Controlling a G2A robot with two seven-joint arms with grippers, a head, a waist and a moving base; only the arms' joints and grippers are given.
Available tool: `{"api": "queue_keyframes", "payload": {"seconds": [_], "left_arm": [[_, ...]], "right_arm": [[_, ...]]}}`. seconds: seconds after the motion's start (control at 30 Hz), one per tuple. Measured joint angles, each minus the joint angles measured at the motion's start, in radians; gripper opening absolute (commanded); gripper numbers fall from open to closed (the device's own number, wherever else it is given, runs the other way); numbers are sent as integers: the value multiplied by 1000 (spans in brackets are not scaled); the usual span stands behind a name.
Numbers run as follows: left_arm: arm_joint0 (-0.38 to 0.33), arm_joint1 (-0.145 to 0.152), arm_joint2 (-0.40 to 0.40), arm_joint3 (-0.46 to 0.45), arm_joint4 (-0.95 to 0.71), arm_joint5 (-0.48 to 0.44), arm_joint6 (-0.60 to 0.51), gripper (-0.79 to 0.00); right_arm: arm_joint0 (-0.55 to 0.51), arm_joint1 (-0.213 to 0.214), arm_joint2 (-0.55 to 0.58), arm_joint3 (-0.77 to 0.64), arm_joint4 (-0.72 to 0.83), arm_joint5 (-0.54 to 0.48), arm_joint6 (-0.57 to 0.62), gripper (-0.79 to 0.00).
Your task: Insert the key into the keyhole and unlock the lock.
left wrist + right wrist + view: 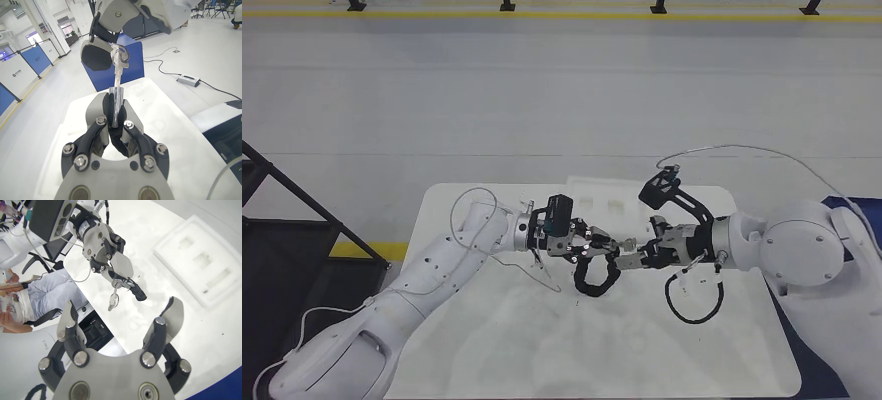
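The left gripper (114, 98) clenches a chrome lock (117, 92) (black cable (139, 292) attached), key (118, 73) seated in its keyhole. The right gripper (122, 304) hangs released, just beside the key.

A white worktop (542, 340) lies under my left fingers (94, 108) and my right fingers (175, 311). A white foam tray (170, 255) with rectangular recesses rests on it, beyond my right fingers and well apart from them. Past my left fingers stands a blue panel (135, 56). Farther off on the floor lies a grey power brick (188, 80) with black cables. Blue-and-white barriers (36, 58) line the hall.
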Motion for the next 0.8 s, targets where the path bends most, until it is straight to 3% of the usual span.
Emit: {"api": "queue_keyframes", "payload": {"seconds": [0.27,0.53,0.73,0.8], "left_arm": [[-55,2,108,35,-172,1,-52,-785],[-139,28,169,25,-279,1,-124,-785],[-147,53,164,-4,-318,1,-177,-785],[-143,58,167,-12,-333,1,-193,-785]], "right_arm": [[-19,9,-27,-18,-43,-196,39,0],[-21,10,-23,-16,-41,-205,34,0],[-35,11,-19,-9,-49,-212,0,0],[-36,14,-11,-17,-81,-261,-30,0]]}}
